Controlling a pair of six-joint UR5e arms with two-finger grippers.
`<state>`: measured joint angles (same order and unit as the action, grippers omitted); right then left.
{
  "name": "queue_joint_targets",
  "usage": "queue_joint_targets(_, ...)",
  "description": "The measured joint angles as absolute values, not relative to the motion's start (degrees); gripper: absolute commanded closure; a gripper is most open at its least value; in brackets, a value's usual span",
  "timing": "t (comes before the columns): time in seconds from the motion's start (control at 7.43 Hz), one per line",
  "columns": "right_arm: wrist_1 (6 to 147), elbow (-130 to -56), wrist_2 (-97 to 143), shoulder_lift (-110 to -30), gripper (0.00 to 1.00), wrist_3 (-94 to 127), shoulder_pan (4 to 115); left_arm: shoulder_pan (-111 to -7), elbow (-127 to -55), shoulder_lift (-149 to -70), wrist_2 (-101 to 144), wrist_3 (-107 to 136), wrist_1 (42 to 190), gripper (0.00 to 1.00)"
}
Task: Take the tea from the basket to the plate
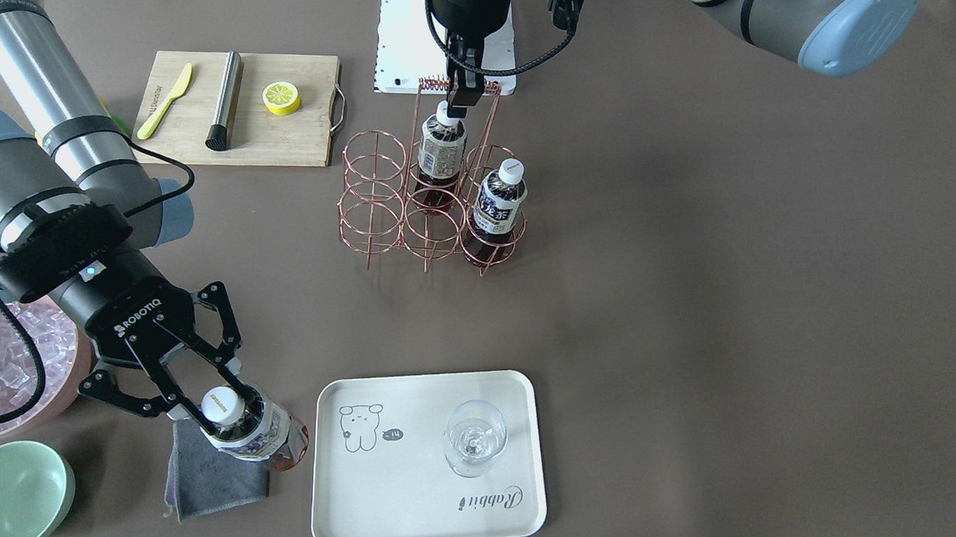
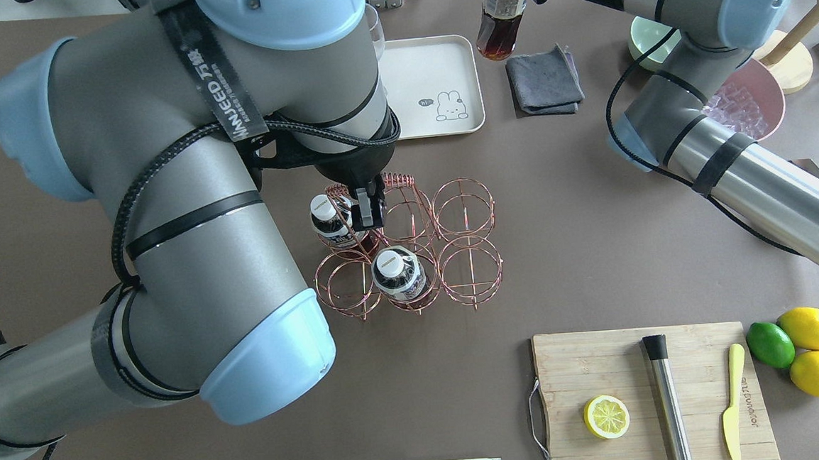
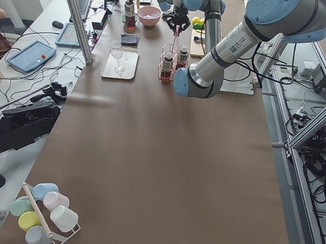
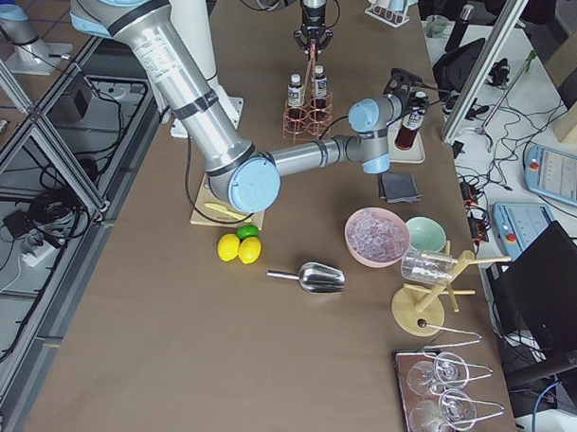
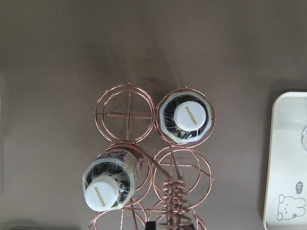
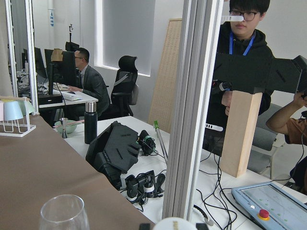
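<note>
Right hand (image 1: 213, 398) grips tea (image 1: 261, 440) beside plate (image 1: 407, 488); left hand (image 1: 462, 95) grips basket (image 1: 430, 219).

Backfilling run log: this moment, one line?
right gripper: shut on tea bottle, beside tray | left gripper: shut on basket handle | two bottles in basket

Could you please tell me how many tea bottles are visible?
3 tea bottles: two in the wire basket, one held by the right tool over the grey cloth.

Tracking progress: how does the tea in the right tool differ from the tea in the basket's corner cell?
The held tea is outside the basket, beside a grey cloth, clamped below its cap by the right tool; the corner-cell tea sits in a basket ring, ungripped. Both have white caps, dark tea.
</note>
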<state>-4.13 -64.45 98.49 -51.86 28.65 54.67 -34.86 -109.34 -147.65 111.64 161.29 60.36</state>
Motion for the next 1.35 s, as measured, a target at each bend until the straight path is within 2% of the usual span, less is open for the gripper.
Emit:
queue_joint_targets(0.54, -4.72, -55.98, 87.54, -46.75, 1.00, 28.65, 48.13, -38.05, -114.01, -144.63, 111.62, 156.70, 57.35, 1.00)
queue_joint_targets(0.94, -6.16, -52.46, 84.37, -45.19, 1.00, 28.65, 45.59, -41.89, -114.67, -140.46, 111.78, 148.91, 56.97, 1.00)
queue_joint_targets(1.35, -6.37, -51.89, 81.90, -44.93, 1.00, 28.65, 43.19, -53.11, -114.61, -134.69, 117.08, 141.56, 56.91, 1.00)
